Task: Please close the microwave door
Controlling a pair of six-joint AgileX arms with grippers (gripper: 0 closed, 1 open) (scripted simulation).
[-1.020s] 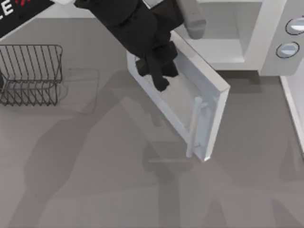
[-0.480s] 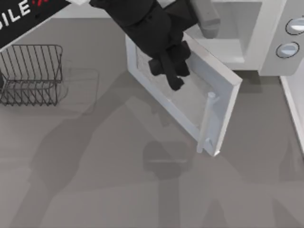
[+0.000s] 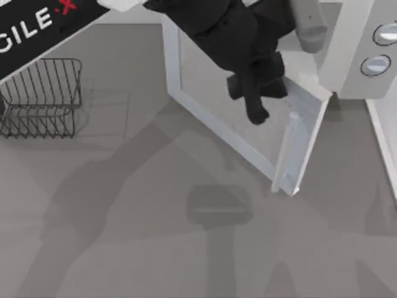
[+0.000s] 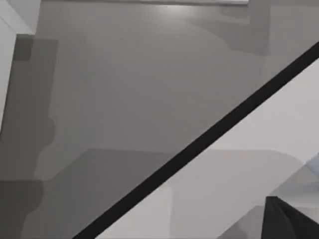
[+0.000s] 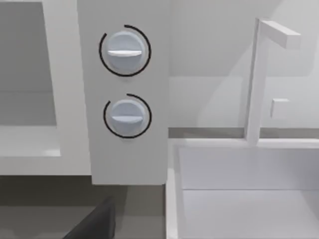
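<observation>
The white microwave [image 3: 353, 56] stands at the back right, its two round knobs [image 5: 124, 52] on the side panel. The microwave door [image 3: 217, 105] hangs partly open, angled out over the table, with its slim grey handle [image 3: 290, 149] near the free edge. My left gripper [image 3: 256, 113] is shut, and its black tip rests against the door's outer face close to the handle. The left wrist view has the pale door panel [image 4: 249, 149] crossing it behind a dark diagonal band. My right arm is parked out of the top view.
A dark wire rack [image 3: 40, 96] stands at the table's left. A white basin-like unit [image 5: 244, 189] with an upright white frame sits right of the microwave; its edge [image 3: 381, 143] runs along the table's right. Open grey table lies in front.
The door has swung toward the microwave cavity, its free edge moving right. My left gripper has travelled right with it, staying against the door face.
</observation>
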